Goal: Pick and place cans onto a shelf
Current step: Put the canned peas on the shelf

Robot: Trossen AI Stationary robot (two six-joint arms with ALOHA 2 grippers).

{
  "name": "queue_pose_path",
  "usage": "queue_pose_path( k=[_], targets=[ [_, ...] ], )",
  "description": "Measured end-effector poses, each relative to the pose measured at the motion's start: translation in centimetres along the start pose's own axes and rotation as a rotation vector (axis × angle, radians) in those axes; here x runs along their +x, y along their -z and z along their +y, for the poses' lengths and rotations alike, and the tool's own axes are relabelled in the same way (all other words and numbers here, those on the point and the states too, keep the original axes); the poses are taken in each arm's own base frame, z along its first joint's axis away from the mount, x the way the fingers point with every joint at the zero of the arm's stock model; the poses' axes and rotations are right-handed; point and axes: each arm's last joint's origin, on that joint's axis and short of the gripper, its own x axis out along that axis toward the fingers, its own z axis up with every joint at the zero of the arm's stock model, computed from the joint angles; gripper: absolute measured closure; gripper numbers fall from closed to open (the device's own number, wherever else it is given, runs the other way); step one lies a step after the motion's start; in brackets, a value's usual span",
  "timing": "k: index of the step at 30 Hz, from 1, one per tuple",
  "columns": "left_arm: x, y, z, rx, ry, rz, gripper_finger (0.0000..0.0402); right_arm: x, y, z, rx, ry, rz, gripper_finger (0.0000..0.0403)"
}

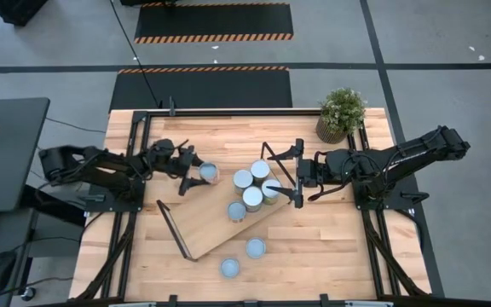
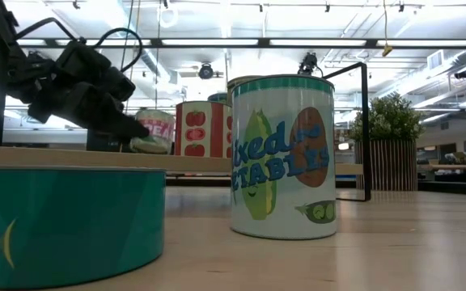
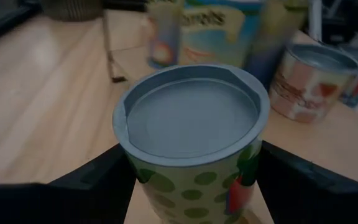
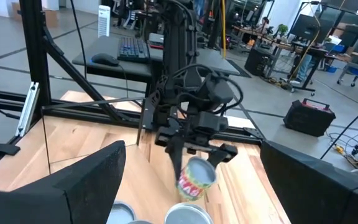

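One can [image 1: 208,174] sits clamped in the left gripper [image 1: 196,175] above the shelf [image 1: 220,223]; next, lower and release. Right gripper [image 1: 297,173] waits, fingers wide.

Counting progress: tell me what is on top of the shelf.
On the shelf, a cluster of five cans stands near the right gripper. The left gripper holds a sixth can at the shelf's edge; whether it rests on the board is not visible.

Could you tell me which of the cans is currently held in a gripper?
The can at the shelf's left edge, between the left gripper's fingers. The other cans sit free: a cluster mid-shelf, two on the tabletop in front.
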Motion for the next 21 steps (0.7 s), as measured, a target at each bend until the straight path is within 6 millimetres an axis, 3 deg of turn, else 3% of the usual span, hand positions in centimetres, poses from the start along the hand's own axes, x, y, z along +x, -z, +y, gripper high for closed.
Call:
queue_pose_path(
  k=[10, 21],
  targets=[
    [1.2, 0.0, -1.8, 0.085, 0.053, -0.003, 0.011, 0.0, 0.0, 0.0, 0.012, 0.0, 0.0, 0.0022],
    [2.1, -0.1, -4.1, 0.202, 0.029, 0.014, 0.0081, 0.0, -0.1, 0.0, 0.014, 0.002, -0.005, 0.0022]
  ],
)
